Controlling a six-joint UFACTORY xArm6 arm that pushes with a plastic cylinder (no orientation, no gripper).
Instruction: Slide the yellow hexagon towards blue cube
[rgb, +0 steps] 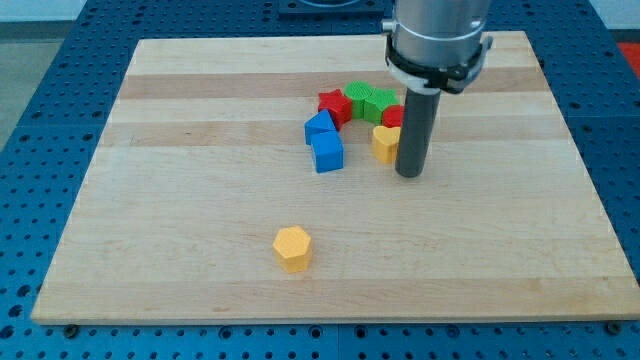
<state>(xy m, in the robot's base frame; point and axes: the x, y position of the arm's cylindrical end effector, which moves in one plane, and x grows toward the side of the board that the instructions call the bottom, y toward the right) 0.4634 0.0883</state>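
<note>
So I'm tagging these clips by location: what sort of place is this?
Probably a robotics lab bench. A wooden board sits on a blue perforated metal table, small coloured blocks such as the yellow hexagon lie on it, and my tip rests beside the cluster.

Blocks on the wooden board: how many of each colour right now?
Yellow: 2, the yellow hexagon block and a yellow block against my tip
Blue: 2, and
Green: 2, and
Red: 2, and, partly hidden
Total: 8
</note>
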